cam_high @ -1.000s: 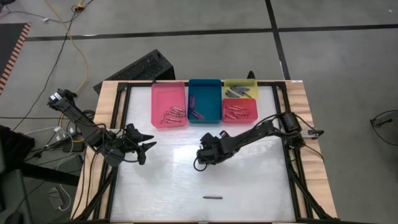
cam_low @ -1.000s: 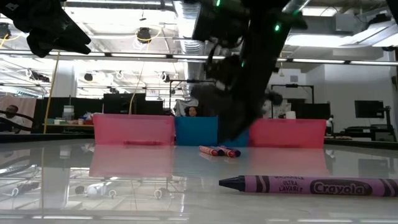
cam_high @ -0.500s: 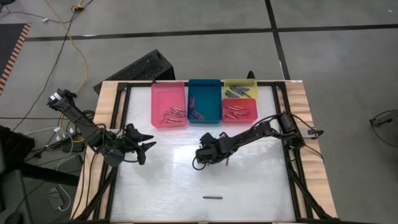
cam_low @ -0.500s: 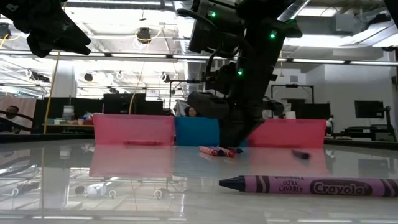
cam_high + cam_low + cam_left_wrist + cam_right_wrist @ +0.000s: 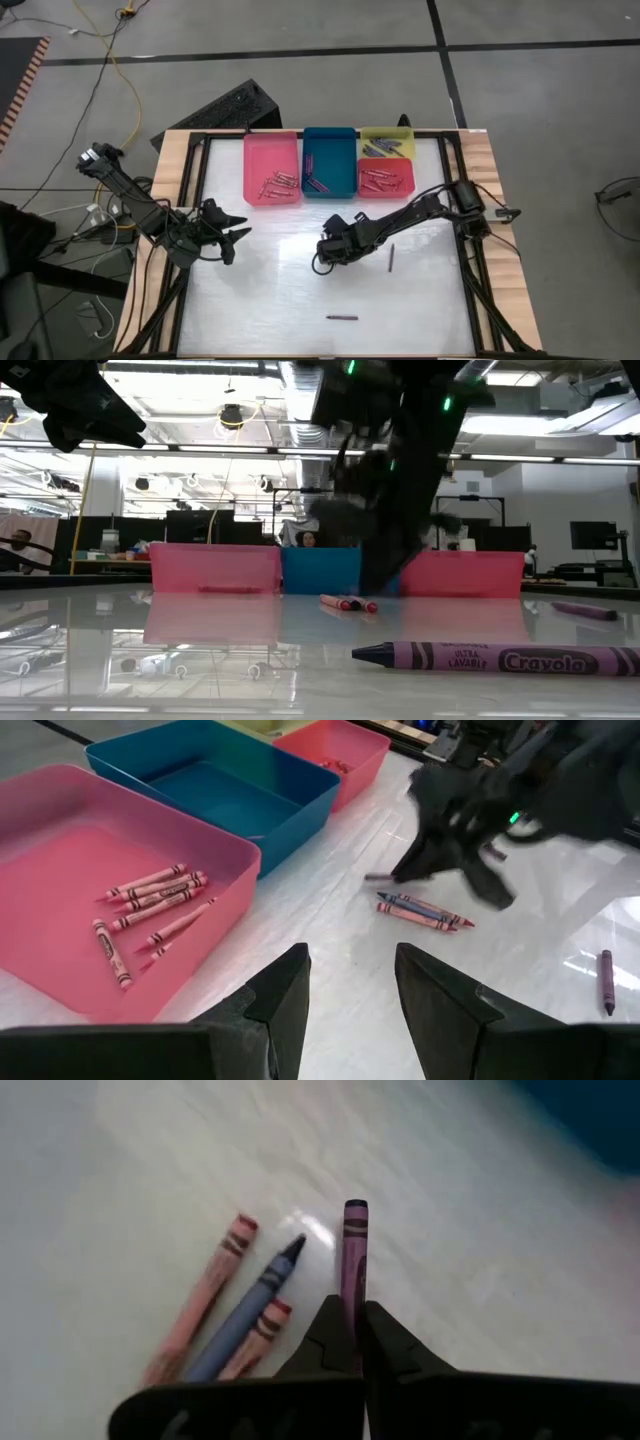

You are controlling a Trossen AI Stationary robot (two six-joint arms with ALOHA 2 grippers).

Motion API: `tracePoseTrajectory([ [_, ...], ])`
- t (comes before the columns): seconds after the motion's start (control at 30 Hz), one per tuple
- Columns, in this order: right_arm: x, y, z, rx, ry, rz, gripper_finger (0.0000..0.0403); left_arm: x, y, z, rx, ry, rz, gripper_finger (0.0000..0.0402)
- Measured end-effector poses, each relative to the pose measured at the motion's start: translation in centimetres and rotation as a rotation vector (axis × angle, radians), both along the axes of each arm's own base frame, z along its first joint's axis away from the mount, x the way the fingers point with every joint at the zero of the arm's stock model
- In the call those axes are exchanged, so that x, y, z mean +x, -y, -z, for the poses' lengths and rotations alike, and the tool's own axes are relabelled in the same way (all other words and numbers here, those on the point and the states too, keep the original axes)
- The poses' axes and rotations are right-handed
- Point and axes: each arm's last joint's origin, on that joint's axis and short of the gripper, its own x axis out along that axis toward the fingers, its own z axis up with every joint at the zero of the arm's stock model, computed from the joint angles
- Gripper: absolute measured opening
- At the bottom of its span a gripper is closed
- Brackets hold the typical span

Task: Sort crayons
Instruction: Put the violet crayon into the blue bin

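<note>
White tabletop [image 5: 270,290] framed in pale wood fills the middle of a grey-floored lab, and the teal tray [image 5: 329,162] at its far edge serves as the landmark. Left of the teal tray sits the pink tray [image 5: 271,165] with a cluster of pinkish crayons [image 5: 150,900] already in it; inside the teal tray lie a few crayons, and to its right the yellow tray [image 5: 387,141] and red tray [image 5: 386,177] each hold their own small groups. By that showing the sorting looks mostly done. What is left lies on the table on the near side of the teal tray: a small bunch of loose crayons [image 5: 422,910] under the right arm, a lone dark crayon [image 5: 391,257] a little to the right of them, and a purple crayon [image 5: 500,658] well apart near the table's front edge. The right gripper [image 5: 350,1342] is down at the bunch with its fingers pinched together at a purple crayon [image 5: 353,1245], beside a blue and two reddish ones; whether it has a secure grip I cannot tell. The left gripper [image 5: 350,995] hangs well left of the teal tray, partly spread and holding nothing. Roughly half a dozen sticks remain to be placed.
</note>
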Motion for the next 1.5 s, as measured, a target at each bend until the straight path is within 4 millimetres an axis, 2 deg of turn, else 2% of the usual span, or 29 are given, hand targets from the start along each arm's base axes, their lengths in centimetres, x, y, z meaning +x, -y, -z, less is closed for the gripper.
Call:
tracePoseTrajectory([
  [0.17, -0.6, 0.4, -4.1, -0.071, 0.115, -0.007, 0.0004, 0.0, 0.0, 0.0, -0.001, 0.0, -0.001, 0.0139],
  [0.3, -1.2, 1.1, -6.0, -0.167, 0.156, 0.001, 0.0004, 0.0, 0.0, 0.0, -0.002, 0.001, -0.001, 0.0139],
  [0.43, -1.4, 2.6, -7.8, -0.228, 0.187, 0.014, 0.0004, 0.0, 0.0, 0.0, -0.001, 0.0, -0.001, 0.0139],
  [0.73, -0.2, 8.5, -8.7, -0.323, 0.198, 0.031, 0.0004, 0.0, 0.0, 0.0, -0.001, 0.0, 0.0, 0.0139],
  [0.9, -0.5, 12.8, -8.7, -0.346, 0.169, 0.119, 0.001, 0.0, 0.0, 0.0, -0.001, 0.0, 0.0, 0.0139],
  [1.07, -1.0, 15.9, -8.6, -0.304, 0.162, 0.161, 0.0012, 0.0, 0.0, 0.1, 0.005, -0.007, 0.0, 0.0139],
  [1.3, -1.1, 17.7, -8.8, -0.247, 0.195, 0.14, 0.0012, -0.1, -0.1, 0.2, 0.004, -0.015, -0.004, 0.0139],
  [1.5, -1.1, 17.8, -8.7, -0.22, 0.198, 0.108, 0.0013, -0.1, -0.1, 0.2, -0.002, -0.012, -0.007, 0.0139],
])
